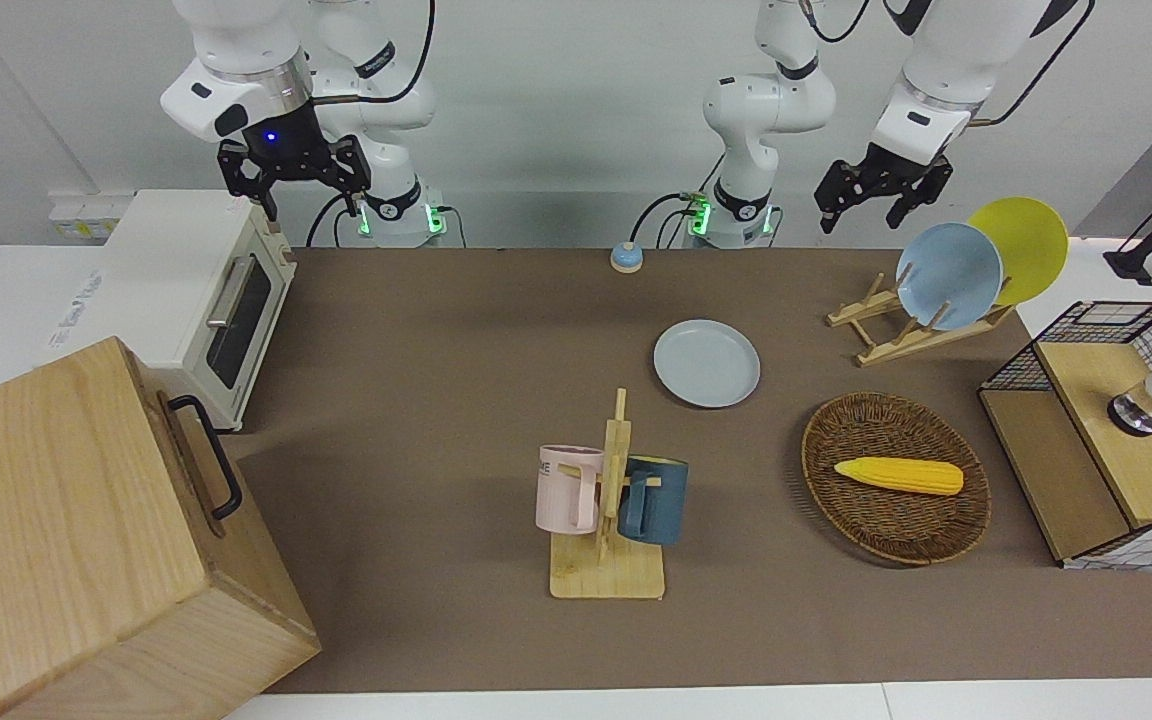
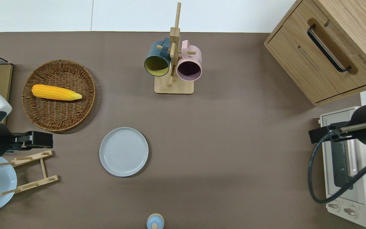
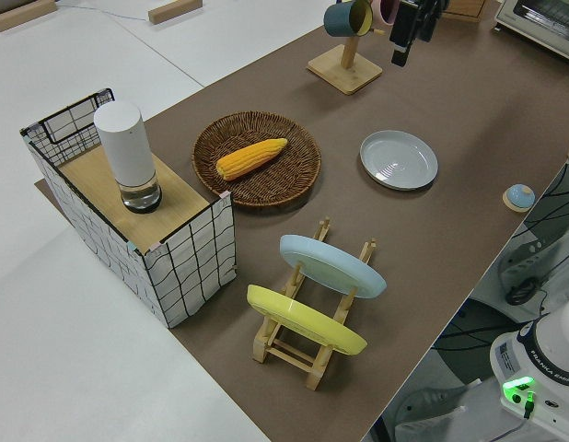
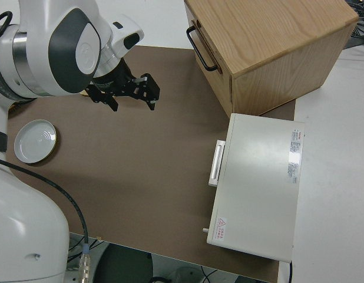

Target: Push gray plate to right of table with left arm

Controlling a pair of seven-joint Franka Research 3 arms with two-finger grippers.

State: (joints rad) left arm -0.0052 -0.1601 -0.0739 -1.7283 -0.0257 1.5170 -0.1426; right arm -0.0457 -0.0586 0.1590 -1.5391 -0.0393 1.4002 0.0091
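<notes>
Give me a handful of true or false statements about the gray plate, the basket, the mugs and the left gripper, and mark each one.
1. The gray plate lies flat on the table. True.
2. The corn lies on the gray plate. False: it lies in the wicker basket.
3. The left gripper is touching the gray plate. False: it is up in the air by the plate rack, apart from the plate.
4. Two mugs hang on the mug rack. True.
5. The sky-blue plate lies flat on the table. False: it stands in the plate rack beside the yellow plate.
</notes>
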